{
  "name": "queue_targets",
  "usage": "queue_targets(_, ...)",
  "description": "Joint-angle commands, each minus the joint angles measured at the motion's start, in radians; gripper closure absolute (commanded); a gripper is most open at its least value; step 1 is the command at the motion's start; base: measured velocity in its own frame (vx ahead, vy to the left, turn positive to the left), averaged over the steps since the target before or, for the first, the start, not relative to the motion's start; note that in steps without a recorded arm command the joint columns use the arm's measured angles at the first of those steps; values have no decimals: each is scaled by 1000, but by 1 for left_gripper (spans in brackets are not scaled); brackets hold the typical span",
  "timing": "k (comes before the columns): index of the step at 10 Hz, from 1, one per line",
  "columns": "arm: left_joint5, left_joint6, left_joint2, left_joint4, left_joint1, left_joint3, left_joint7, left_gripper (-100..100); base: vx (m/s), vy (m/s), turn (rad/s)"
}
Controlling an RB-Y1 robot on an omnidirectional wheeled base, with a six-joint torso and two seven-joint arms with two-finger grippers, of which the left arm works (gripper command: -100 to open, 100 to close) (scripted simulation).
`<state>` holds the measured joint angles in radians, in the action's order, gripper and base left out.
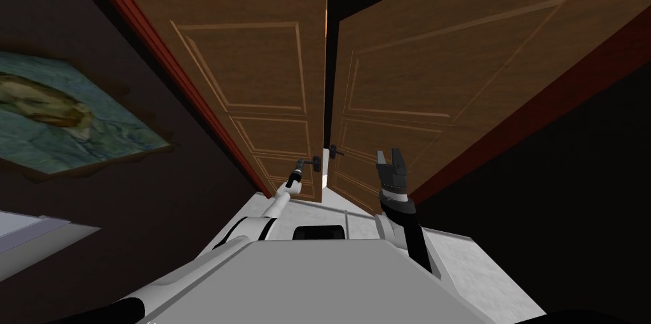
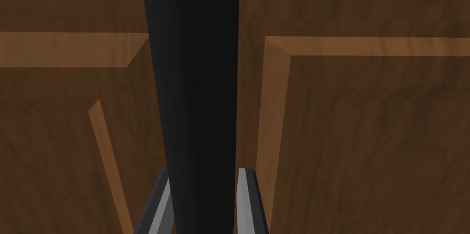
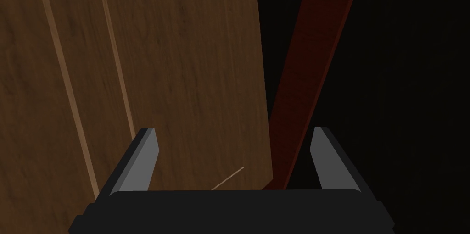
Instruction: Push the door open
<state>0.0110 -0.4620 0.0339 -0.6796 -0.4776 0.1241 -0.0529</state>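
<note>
Plainly, from the head view, stands close before a brown panelled double door: left leaf bearing the dark handle, right leaf just across a narrow black gap from that handle, red-brown frame well out to the handle's other side. Has the left gripper right at the handle with the arm stretched straight toward it, likely so that a shove lands at the leaf's free edge, where it turns most easily. Hangs the right gripper well away from the handle, across the gap, before the right leaf and apart from it, seemingly in reserve rather than at work. Next, the left wrist view: pinches the handle, a black bar, between both fingers, pressed against its sides, with the wood panel close behind; suggests unlatching first, pushing after. Lastly, the right wrist view: shows the fingers spread wide on nothing, aimed along the right leaf's outer edge toward the frame and a black area beyond, far from the handle. Reads as a push barely begun, leaves only slightly parted.
</note>
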Motion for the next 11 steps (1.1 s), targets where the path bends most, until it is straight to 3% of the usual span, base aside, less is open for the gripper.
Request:
queue_targets(1, 8, -14, 27, -13, -10, 43, -17, 100, 14, 6, -100)
queue_targets(4, 11, -15, 30, -15, -10, 62, -28, 100, 16, 12, -33)
queue_targets(6, 16, -18, 34, -18, -9, 101, -49, 100, 10, 15, -79)
queue_targets(7, 16, -18, 34, -18, -9, 101, -49, 100, 12, 10, -35)
queue_targets(8, 16, -18, 34, 34, -9, 101, -49, 100, 22, 9, 27)
queue_targets(9, 16, -18, 34, -18, -9, 101, -49, 100, 16, 19, 74)
queue_targets(10, 13, 3, 17, -20, 5, 82, -47, -100, -102, -22, -41)
queue_targets(11, 13, 4, 16, -20, 5, 79, -46, -100, -196, -57, -56)
